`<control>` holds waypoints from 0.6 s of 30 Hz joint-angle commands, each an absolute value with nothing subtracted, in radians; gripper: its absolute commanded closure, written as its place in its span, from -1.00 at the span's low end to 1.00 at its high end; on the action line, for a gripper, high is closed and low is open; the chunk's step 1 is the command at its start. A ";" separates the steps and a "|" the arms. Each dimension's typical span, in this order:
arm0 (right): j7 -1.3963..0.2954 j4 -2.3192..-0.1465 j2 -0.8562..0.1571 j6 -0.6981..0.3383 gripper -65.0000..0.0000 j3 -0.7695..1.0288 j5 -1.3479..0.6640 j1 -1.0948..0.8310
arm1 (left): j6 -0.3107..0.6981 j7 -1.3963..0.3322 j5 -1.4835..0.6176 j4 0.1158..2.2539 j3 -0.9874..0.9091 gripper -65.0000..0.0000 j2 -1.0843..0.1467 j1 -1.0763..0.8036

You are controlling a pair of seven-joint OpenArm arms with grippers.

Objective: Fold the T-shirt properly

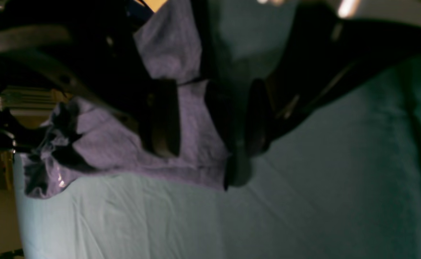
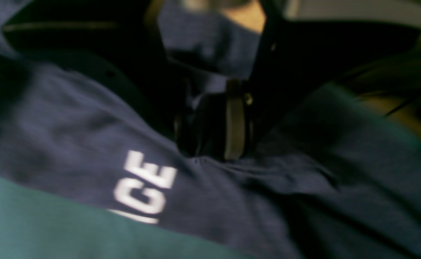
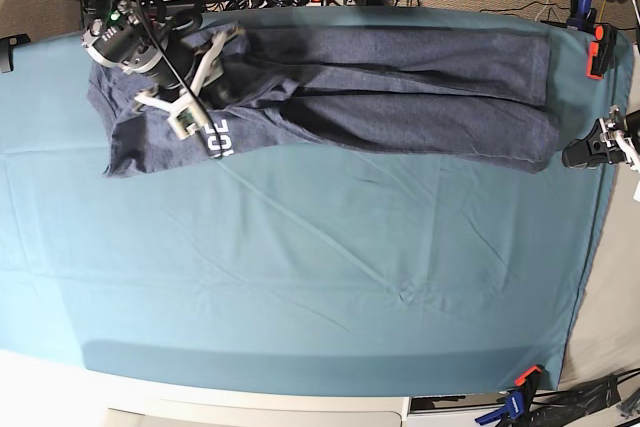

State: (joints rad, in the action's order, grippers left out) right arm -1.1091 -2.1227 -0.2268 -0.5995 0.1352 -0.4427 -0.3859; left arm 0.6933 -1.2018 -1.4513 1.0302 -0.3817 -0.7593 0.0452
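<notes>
One heathered dark blue-grey cotton T-shirt (image 3: 400, 87) lies as a long folded band across the upper part of the base view, on one teal table cloth (image 3: 300, 277) that covers the whole work surface. White block lettering (image 3: 217, 137) shows near the band's left end. Two orange-and-blue spring clamps are visible at the cloth's edges: one at upper right, one at lower right (image 3: 518, 387).

Two arms are present. The right arm enters from the upper left of the base view and bends down over the shirt's left end; the right gripper (image 3: 190, 97) is well above the table there. In the right wrist view its jaws stand narrowly apart with cloth bunched between them (image 2: 210, 122); whether they pinch it cannot be told. The left gripper (image 3: 590, 152) hovers at the right edge, just beside the shirt's right end. In the left wrist view its fingers (image 1: 163, 118) are part open over the shirt's edge, holding nothing.
</notes>
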 commanded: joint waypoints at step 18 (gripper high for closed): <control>-1.079 -2.141 -0.224 -0.667 0.52 0.138 -0.786 -0.313 | 0.698 -1.178 -1.472 1.043 -0.391 0.05 -0.757 -0.025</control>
State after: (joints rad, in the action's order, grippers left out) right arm -1.1019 -2.1227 -0.2195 -0.6632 0.1352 -0.7719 -0.3187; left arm 0.6930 -1.1942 -1.4487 1.0302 -0.3817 -0.7284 -0.0360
